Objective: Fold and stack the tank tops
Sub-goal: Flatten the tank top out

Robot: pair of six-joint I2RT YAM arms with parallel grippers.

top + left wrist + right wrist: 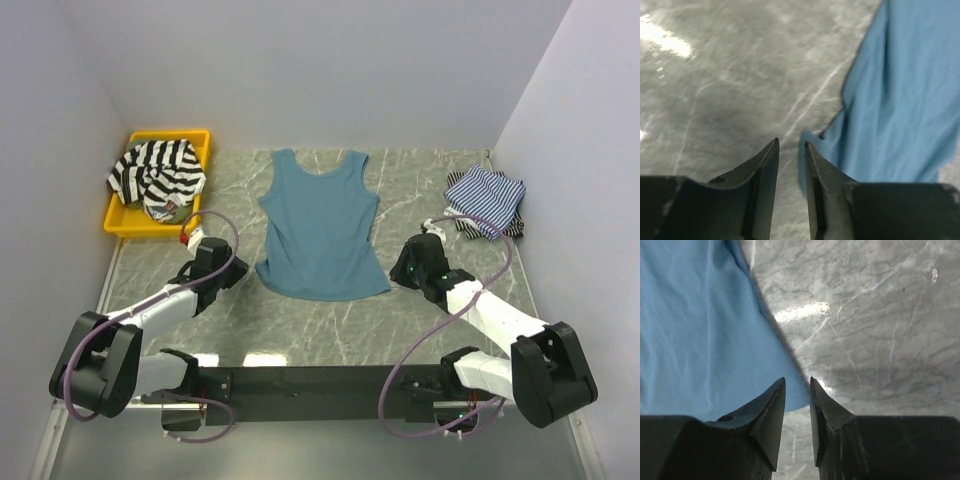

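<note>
Nearest me, my left gripper (791, 143) pitches down low over the table (330, 335), fingers a narrow slot apart with nothing between them. The near-left hem corner of the teal tank top (322, 225) lies just to its right. My right gripper (797, 380) mirrors it, slightly parted and empty, with the near-right corner just to its left. The top lies flat between both arms, long axis running away from me, straps far. Beyond, the black-and-white striped top (157, 172) is heaped in the yellow tray (118, 222), thin-striped ones (485, 198) far right
</note>
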